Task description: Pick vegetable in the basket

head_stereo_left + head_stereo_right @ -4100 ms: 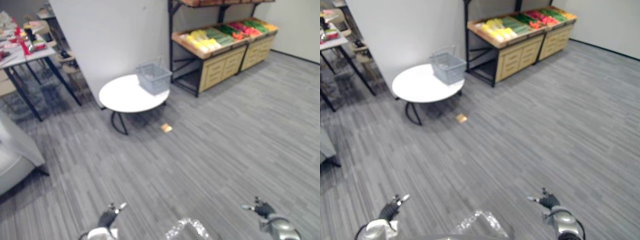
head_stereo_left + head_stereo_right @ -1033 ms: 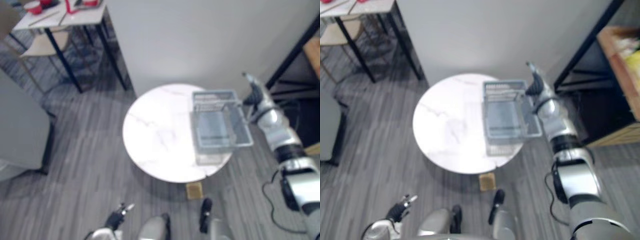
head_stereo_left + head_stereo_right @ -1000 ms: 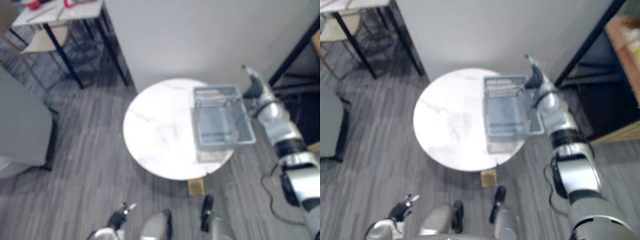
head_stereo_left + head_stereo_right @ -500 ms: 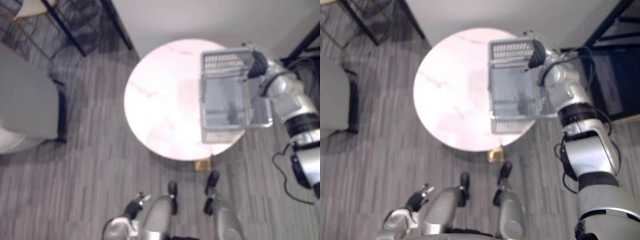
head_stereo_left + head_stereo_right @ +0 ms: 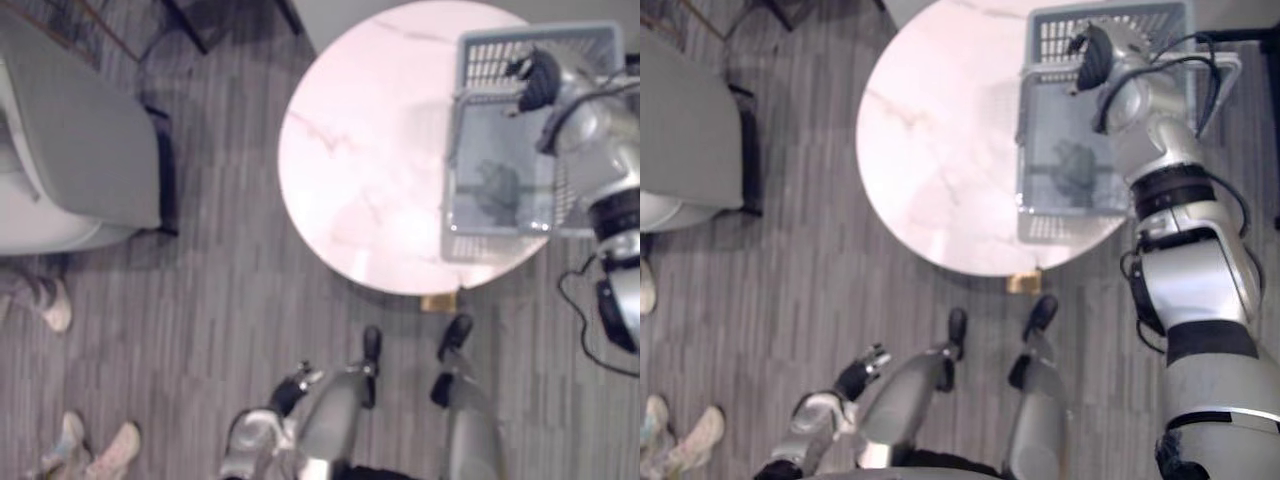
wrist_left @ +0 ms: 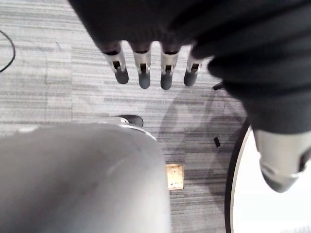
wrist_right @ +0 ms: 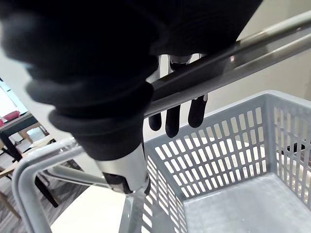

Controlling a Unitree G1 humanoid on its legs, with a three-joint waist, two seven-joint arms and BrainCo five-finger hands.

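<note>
Now R hand (image 5: 1093, 56) round basket handle (image 7: 233, 51)

The round table (image 5: 370, 150) runs off the top edge, and the right arm covers the right rim of the grey basket (image 5: 495, 235). At the wrist camera, the handle (image 7: 233, 53) crosses the right hand (image 7: 112, 82) clasped on it, hiding the middles of its fingers (image 7: 171, 121). A tan object (image 5: 438, 302) lies half under the table. The left edge cuts off a grey seat (image 5: 70, 150) and a person above the shoes (image 5: 118, 445).
</note>
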